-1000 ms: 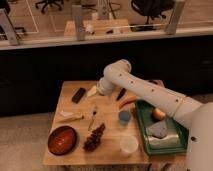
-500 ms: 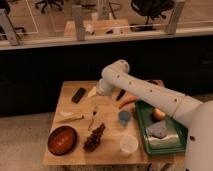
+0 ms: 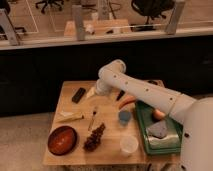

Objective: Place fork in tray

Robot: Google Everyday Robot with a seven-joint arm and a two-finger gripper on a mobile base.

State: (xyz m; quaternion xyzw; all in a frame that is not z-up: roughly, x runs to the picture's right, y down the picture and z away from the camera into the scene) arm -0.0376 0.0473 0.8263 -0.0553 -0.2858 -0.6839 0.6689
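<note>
The task stands at its first step: the thin, pale metallic fork [image 3: 93,118] is not yet grasped and is seen lying flat on the light wooden table [image 3: 111,150], towards the left of centre, well apart from the large dark-green rectangular plastic tray [image 3: 140,131] at the right side. The white arm's two-finger gripper [image 3: 94,92] is held low over the far part of the table, just beyond the fork's far end, with its fingers spread apart and nothing between them. A descent onto the fork's slim handle is judged to be called for next, followed by a lift and a carry rightwards over the tray's raised rim. Because the fork lies so flat, a close, well-aligned pinch is likely to be needed. Room around the fork is limited: a pale yellowish flat stick [image 3: 70,118] lies just to its left, a brown pinecone-like cluster [image 3: 94,138] sits just below its near end, and a round red-brown bowl [image 3: 62,140] stands further left. On the way to the tray, a small blue cup [image 3: 124,116] and a pale translucent cup [image 3: 129,145] are to be cleared. The tray already holds a grey lump [image 3: 159,130] and an orange round item [image 3: 159,113], so free floor is left mainly along its left side.
</note>
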